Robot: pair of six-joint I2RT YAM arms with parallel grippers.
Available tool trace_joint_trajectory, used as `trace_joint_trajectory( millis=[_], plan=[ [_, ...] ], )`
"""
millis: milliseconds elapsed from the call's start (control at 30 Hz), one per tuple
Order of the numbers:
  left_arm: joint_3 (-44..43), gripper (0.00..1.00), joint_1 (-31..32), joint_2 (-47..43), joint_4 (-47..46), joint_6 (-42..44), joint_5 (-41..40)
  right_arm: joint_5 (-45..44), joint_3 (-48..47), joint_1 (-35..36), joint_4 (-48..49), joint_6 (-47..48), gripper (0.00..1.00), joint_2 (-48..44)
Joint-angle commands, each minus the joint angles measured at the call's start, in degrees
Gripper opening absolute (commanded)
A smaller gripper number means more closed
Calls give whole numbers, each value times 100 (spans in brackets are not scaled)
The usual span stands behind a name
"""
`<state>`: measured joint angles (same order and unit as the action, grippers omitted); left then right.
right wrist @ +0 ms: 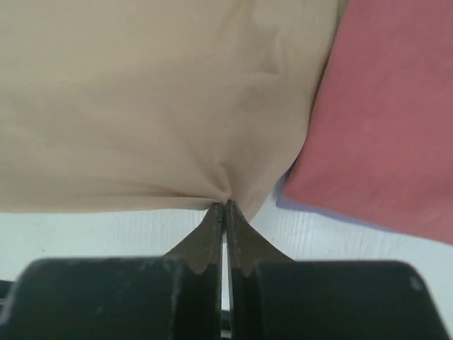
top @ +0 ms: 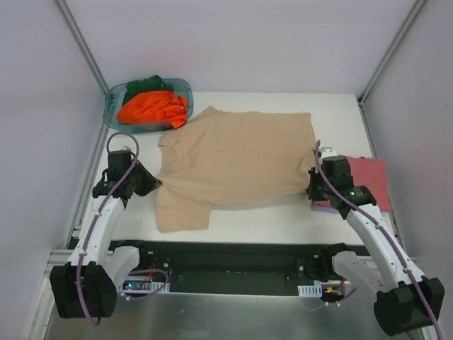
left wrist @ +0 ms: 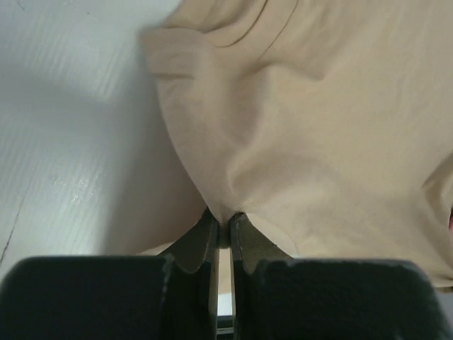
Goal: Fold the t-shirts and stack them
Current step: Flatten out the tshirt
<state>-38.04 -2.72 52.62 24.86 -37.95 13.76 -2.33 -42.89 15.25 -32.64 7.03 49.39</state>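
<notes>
Left claw (left wrist: 223, 219) and right claw (right wrist: 225, 205) pinch tan t-shirt (top: 233, 156).

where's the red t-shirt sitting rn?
Red t-shirt lies flat at the table's right edge in the top view, beside the right gripper and the tan shirt; lavender edge peeks beneath it.

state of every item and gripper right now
tan t-shirt, spread out, pinched at both sides
red t-shirt, folded, lying flat at right
orange t-shirt, crumpled in tub
dark green t-shirt, bunched in tub
left gripper, shut on tan t-shirt
right gripper, shut on tan t-shirt
</notes>
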Motion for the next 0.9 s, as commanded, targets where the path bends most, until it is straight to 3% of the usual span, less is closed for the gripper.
trace_joint_trajectory(
  millis=[0,200,400,500,567,667,700,733,800,867],
  plan=[
    [-160,0,-35,449,-306,-133,-716,171,360,-4,231,-553,1,246],
    [-502,0,-44,1811,-359,-107,-1129,557,563,-4,346,-694,4,1063],
    [-660,0,-44,2340,-359,-151,-1543,1102,686,338,-84,-1133,8,1222],
    [-661,1,-36,2455,-350,-195,-1516,1069,651,505,-364,-1326,18,1310],
    [-626,34,-44,2429,-350,-221,-1394,665,555,584,-541,-1379,38,1311],
    [-520,65,-53,2008,-350,-274,-1087,453,326,611,-690,-1310,61,1127],
    [-468,86,-27,1763,-350,-300,-1016,505,256,629,-673,-1240,68,995],
    [-398,99,-27,1543,-342,-326,-998,575,194,637,-656,-1169,74,855],
    [-292,99,-35,981,-272,-405,-1007,794,132,638,-577,-1002,94,591],
    [-125,99,-27,436,-158,-493,-980,961,97,646,-550,-940,96,345]
  ],
)
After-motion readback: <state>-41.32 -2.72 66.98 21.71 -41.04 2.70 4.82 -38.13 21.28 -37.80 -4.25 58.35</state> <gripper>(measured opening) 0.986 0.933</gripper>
